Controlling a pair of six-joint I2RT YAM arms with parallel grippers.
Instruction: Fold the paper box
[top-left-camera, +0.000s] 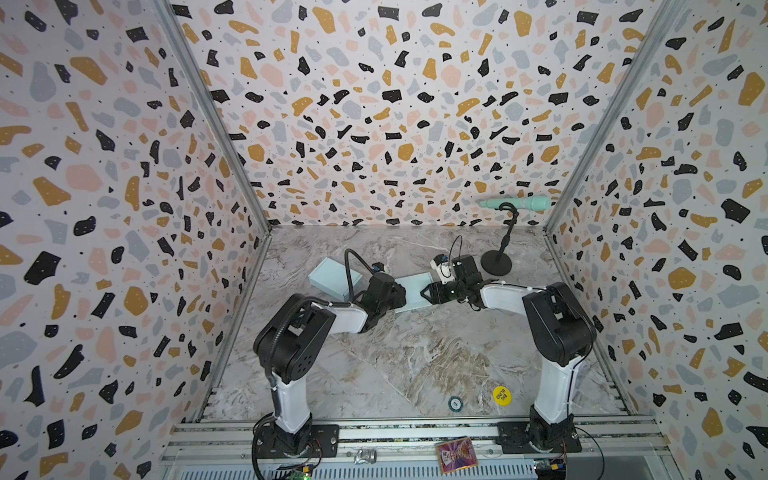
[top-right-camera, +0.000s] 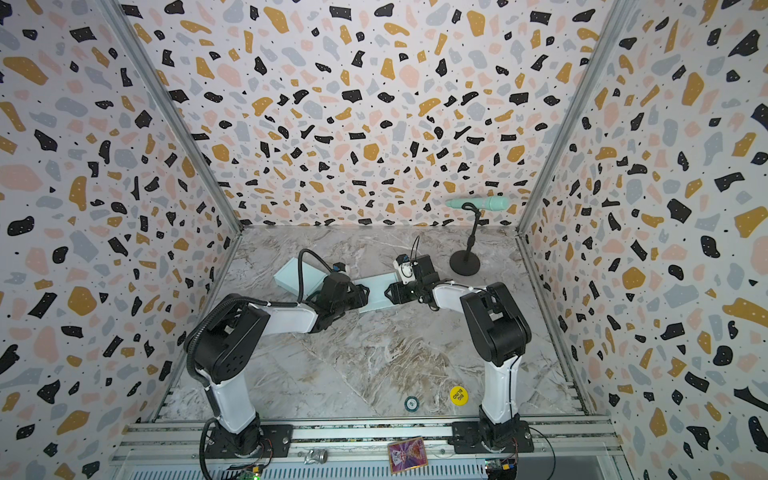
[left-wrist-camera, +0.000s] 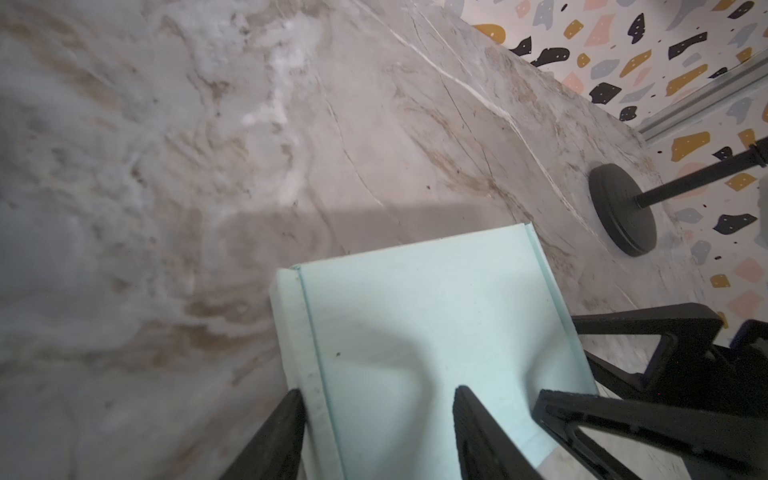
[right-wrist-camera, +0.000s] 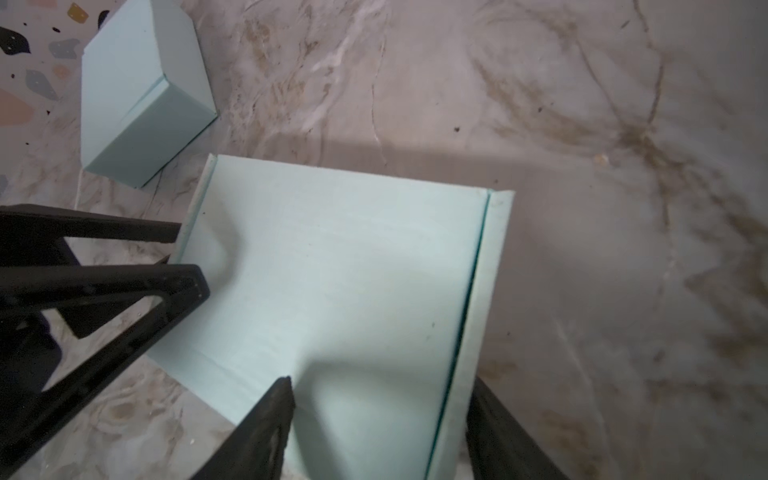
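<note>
The paper box, pale mint with raised sides, is held just over the marble table between both arms. In the left wrist view the box has a narrow raised flap along each side. My left gripper is part shut and straddles one flap, one finger outside it and one over the panel. My right gripper is part shut astride the opposite flap, its outer finger partly hidden behind it. In both top views the left gripper and right gripper nearly meet tip to tip.
A folded mint box stands just behind the left arm. A black round stand base holding a mint handle is at the back right. A yellow sticker and small round token lie near the front.
</note>
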